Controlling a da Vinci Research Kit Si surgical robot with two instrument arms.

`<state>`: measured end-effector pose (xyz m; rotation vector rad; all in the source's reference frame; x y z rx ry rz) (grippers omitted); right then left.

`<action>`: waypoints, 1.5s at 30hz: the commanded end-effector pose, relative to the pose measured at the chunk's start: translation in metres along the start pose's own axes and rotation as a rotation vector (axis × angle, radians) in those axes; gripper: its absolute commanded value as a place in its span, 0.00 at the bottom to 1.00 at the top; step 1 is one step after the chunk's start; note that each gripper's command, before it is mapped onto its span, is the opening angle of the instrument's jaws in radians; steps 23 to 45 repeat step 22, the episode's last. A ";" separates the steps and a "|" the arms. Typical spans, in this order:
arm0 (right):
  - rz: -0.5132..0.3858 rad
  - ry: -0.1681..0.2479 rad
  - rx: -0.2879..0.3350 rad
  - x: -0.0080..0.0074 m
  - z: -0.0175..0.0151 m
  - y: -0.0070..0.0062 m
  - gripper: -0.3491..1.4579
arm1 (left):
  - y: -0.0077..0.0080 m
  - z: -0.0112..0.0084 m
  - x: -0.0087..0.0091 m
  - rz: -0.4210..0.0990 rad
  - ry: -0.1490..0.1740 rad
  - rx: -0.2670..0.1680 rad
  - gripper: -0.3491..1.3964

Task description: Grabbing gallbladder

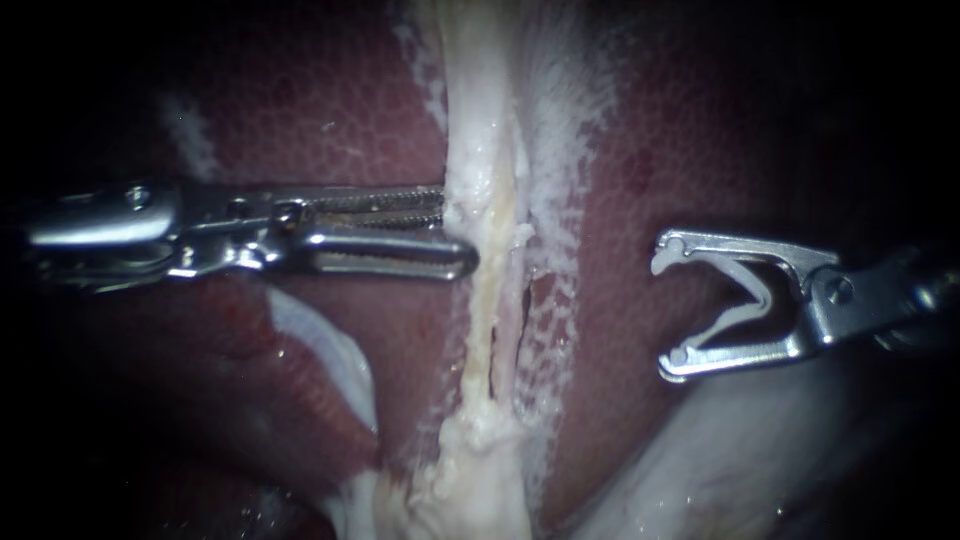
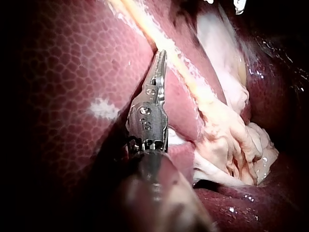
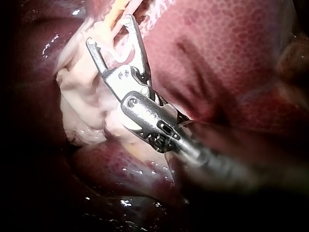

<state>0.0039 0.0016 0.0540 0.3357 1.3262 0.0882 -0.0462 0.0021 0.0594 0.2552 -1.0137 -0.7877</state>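
At the left edge of the pale strand [image 1: 480,150] crossing the liver [image 1: 330,110], we are resting our left instrument [image 1: 459,230], jaws slightly apart. Right of the strand, our right instrument [image 1: 667,304] is clamping a white clip [image 1: 762,295], with what seems the gallbladder [image 1: 730,470] lying beneath it.

mottled liver [image 1: 330,120], pale strand [image 1: 480,150], white clip [image 1: 752,283]

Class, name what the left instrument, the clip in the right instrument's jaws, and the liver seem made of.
Left instrument: polished metal, by its bright glints. Clip: smooth, white, likely plastic. Liver: soft wet tissue, red-brown, mottled, glistening.
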 end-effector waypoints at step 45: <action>0.000 0.000 0.000 -0.0001 0.0000 0.0000 0.52 | -0.0003 -0.0006 0.0001 -0.021 0.019 -0.031 0.00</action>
